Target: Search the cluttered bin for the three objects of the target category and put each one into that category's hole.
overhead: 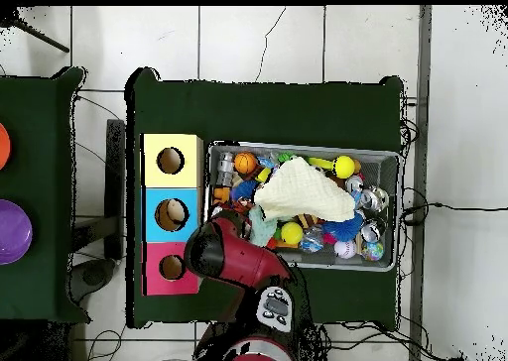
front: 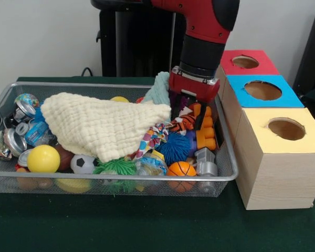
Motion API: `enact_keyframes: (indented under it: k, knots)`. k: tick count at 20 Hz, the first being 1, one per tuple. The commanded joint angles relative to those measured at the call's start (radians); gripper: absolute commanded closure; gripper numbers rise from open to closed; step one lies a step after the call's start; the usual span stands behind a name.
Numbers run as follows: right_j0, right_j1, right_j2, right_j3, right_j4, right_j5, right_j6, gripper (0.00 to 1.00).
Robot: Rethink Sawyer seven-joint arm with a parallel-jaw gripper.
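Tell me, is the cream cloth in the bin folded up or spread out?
Spread out. The cream cloth lies open across the middle of the wire bin, draped over the toys, with balls and cans showing around its edges.

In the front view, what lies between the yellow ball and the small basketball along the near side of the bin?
In the front view, between the yellow ball and the basketball lie a small soccer ball and a green spiky ball.
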Motion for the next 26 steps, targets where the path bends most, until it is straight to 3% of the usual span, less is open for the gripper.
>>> enact_keyframes:
  k: [1, 4, 5, 12, 17, 22, 26]
  knots:
    - [-0.045, 0.064, 0.115, -0.004, 0.005, -0.071, 0.223, 0.00]
    - [-0.024, 0.074, 0.089, -0.020, 0.006, -0.074, 0.203, 0.00]
    - [-0.026, 0.075, 0.089, -0.022, 0.002, -0.075, 0.199, 1.00]
    - [0.001, 0.076, 0.055, -0.041, 0.023, -0.041, 0.185, 1.00]
    - [0.033, 0.030, 0.038, -0.010, 0.040, -0.030, 0.206, 1.00]
    - [0.167, -0.097, -0.087, -0.003, 0.077, 0.211, 0.186, 1.00]
    - [0.186, -0.121, -0.110, -0.031, 0.056, 0.300, 0.166, 1.00]
